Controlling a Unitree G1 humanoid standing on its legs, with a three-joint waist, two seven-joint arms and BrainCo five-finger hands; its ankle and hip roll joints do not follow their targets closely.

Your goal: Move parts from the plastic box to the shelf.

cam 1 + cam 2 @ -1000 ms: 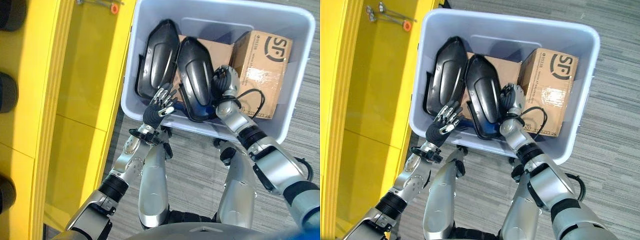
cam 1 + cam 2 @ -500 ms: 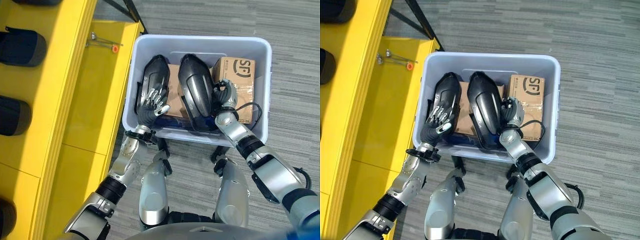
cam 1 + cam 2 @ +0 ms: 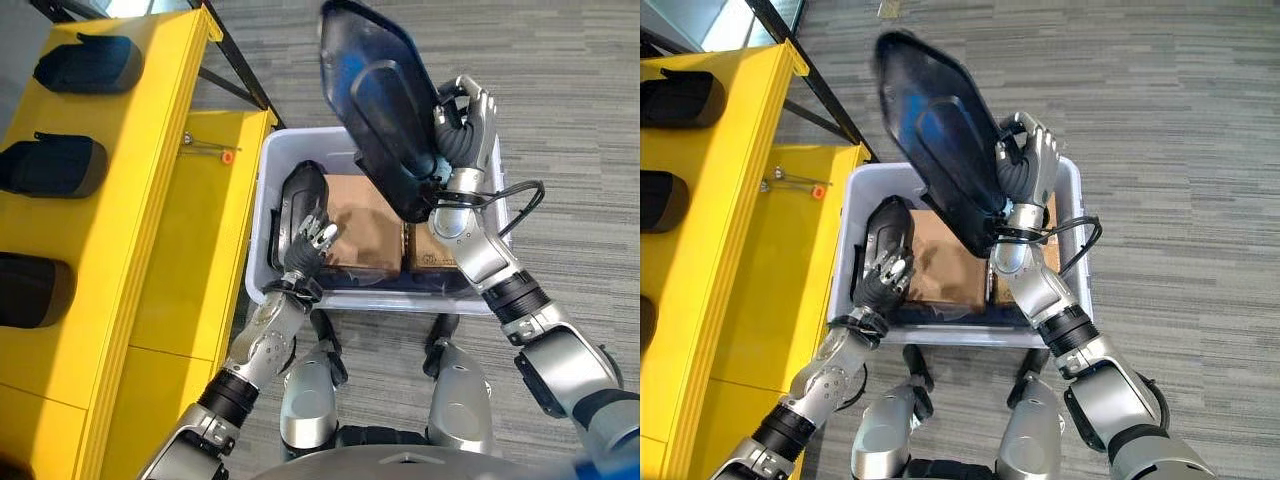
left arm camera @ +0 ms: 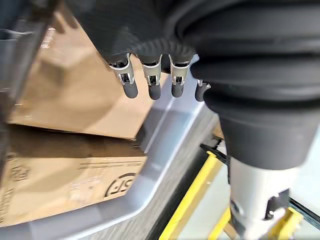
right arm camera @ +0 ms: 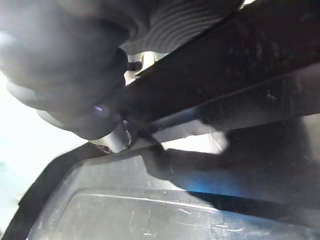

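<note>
- The right hand (image 3: 465, 125) is raised in the upper right of the left eye view, above the plastic box (image 3: 262, 225), with its fingers (image 3: 484, 105) curled round the edge of a black shell-shaped part (image 3: 375, 105).
- That held part stands tilted, its raised outer face with a blue sheen turned to the camera; its broad end reaches the top centre of the frame and its narrow end sits beside the wrist.
- In the right wrist view the same part (image 5: 210, 165) lies right against the dark ribbed cover, and a silver finger shows pressed at its rim.
- The left hand (image 3: 308, 246) sits at the centre left of the left eye view, inside the box, with its fingers straight and spread, lying on the lower end of a second black part (image 3: 296, 205).
- That second part lies lengthwise along the box's left wall.
- In the left wrist view the dark fingertips (image 4: 153, 89) hang over cardboard and the grey rim of the box.
- Two cardboard boxes (image 3: 365, 228) lie side by side in the box, to the right of the second part.
- The yellow shelf (image 3: 180, 250) fills the left side of the frame, just beside the box; three black parts (image 3: 58, 165) rest along its upper left edge.
- A small tool with an orange tip (image 3: 214, 152) lies on the shelf near the box's top left corner.
</note>
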